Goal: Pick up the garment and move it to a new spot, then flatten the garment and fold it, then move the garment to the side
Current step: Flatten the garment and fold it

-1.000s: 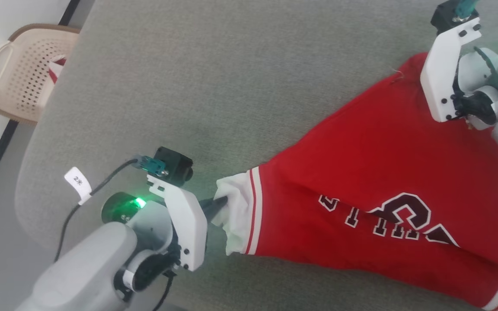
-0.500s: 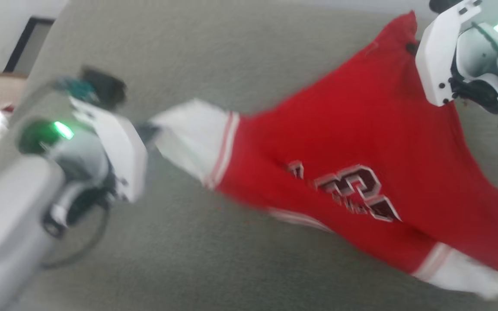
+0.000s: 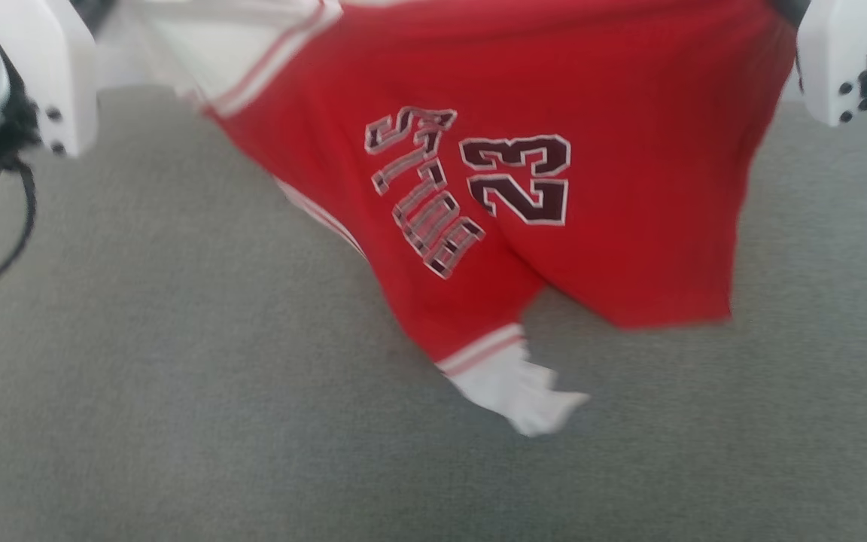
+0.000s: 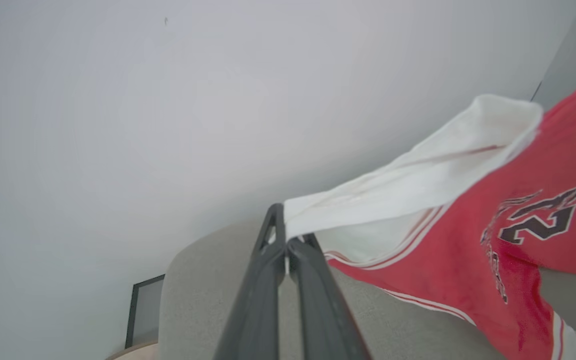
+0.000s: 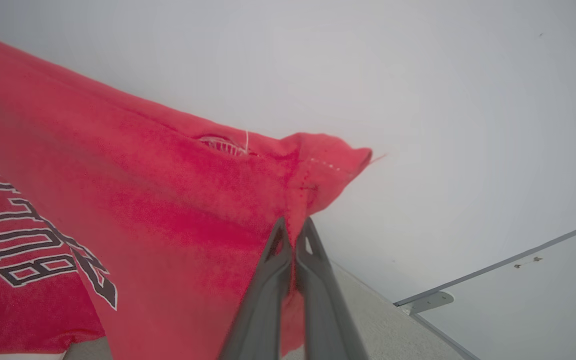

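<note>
a: grey padded surface [image 3: 177, 421] below, plain pale wall [image 4: 118, 100] behind. how do the jaws stand?

b: both pressed together on cloth. the left gripper [image 4: 287, 234] pinches the rim of one white sleeve [image 4: 418, 175]. the right gripper [image 5: 294, 231] pinches a red hem corner [image 5: 328, 160], just beside a small frayed gap in the seam.

a: and the garment [image 3: 629, 226]?

b: hung between the two, its top edge held up off the surface and spread wide, chest lettering [image 3: 516, 177] facing the head camera. the lower red edge and the other white sleeve [image 3: 524, 399] droop toward the grey – whether they touch it i cannot tell, the picture is blurred.

a: room around it?

b: grey surface stretches open to the left, right and in front of the hanging cloth. its rounded edge [image 4: 178, 270] shows in the left wrist view, with a dark-framed panel [image 4: 143, 310] beyond. in the right wrist view a strip of the surface runs low right against a pale panel [image 5: 518, 300].
</note>
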